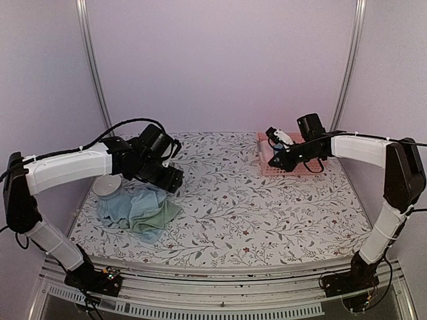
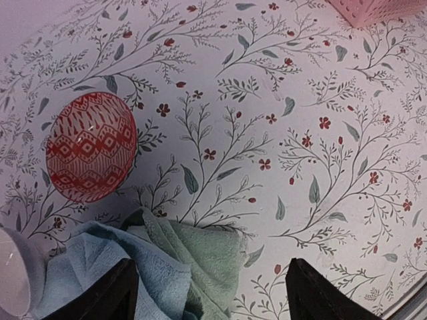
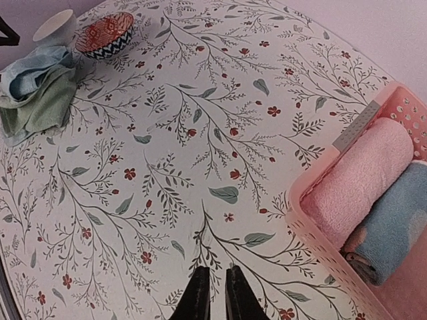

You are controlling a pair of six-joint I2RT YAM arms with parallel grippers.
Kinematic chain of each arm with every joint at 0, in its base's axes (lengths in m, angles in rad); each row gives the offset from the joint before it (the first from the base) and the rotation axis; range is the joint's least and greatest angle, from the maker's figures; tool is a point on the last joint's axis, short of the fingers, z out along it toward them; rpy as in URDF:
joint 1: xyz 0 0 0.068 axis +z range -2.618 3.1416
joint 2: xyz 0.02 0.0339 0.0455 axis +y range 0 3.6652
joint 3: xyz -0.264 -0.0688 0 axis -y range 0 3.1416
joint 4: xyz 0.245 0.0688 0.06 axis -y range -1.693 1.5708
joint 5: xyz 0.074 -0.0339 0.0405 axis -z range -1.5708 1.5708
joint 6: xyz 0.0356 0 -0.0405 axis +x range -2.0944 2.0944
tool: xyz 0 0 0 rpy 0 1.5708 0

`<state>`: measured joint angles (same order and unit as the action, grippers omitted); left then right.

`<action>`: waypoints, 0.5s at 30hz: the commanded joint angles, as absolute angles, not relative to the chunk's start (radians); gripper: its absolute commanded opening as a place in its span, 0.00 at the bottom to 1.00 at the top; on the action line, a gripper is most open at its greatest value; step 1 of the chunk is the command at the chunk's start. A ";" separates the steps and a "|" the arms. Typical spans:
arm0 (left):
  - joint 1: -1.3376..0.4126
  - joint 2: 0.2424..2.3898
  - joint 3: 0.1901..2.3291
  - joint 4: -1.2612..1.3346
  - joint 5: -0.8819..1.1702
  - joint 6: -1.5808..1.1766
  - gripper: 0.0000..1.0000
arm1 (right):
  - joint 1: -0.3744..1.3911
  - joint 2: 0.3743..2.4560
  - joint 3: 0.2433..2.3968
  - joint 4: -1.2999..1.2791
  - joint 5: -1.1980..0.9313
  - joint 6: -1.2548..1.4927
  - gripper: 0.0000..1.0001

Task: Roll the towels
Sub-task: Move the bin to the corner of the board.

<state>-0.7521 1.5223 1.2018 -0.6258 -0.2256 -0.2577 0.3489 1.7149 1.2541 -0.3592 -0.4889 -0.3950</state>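
Observation:
A crumpled blue towel (image 2: pixel 100 267) and green towel (image 2: pixel 213 260) lie in a loose pile (image 1: pixel 137 212) at the table's left. My left gripper (image 2: pixel 210 297) hovers over the pile's right edge with jaws wide open and empty; in the top view it (image 1: pixel 172 179) is just above the pile. My right gripper (image 3: pixel 213 297) is shut and empty over bare tablecloth, just left of the pink basket (image 3: pixel 313 240). The basket holds a rolled pink towel (image 3: pixel 360 177) and a rolled blue towel (image 3: pixel 393 233). In the top view the right gripper (image 1: pixel 273 161) is at the basket's (image 1: pixel 293 170) left edge.
A red patterned bowl (image 2: pixel 90 147) and a white cup (image 2: pixel 13 270) stand just behind the towel pile at the far left. They also show in the right wrist view, the bowl (image 3: pixel 107 37) next to the cup (image 3: pixel 57 27). A floral cloth (image 1: pixel 240 207) covers the table.

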 commanded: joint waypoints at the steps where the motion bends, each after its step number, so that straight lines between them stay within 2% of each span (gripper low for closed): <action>1: -0.745 1.518 1.171 -0.706 -0.221 -0.342 0.80 | 0.369 1.806 1.309 -0.405 -0.420 -0.424 0.08; 2: -0.736 1.517 1.163 -0.711 -0.233 -0.357 0.88 | 0.371 1.831 1.327 -0.412 -0.408 -0.423 0.07; 4: -0.710 1.515 1.144 -0.726 -0.263 -0.395 0.95 | 0.372 1.875 1.357 -0.425 -0.379 -0.419 0.05; 15: -0.596 1.519 1.064 -0.738 -0.184 -0.432 0.97 | 0.345 1.950 1.388 -0.452 -0.243 -0.419 0.03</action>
<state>-0.6121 1.5227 1.0893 -0.7231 -0.2283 -0.4202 0.3664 1.9369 1.3701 -0.4328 -0.2966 -0.4091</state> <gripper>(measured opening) 0.970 0.031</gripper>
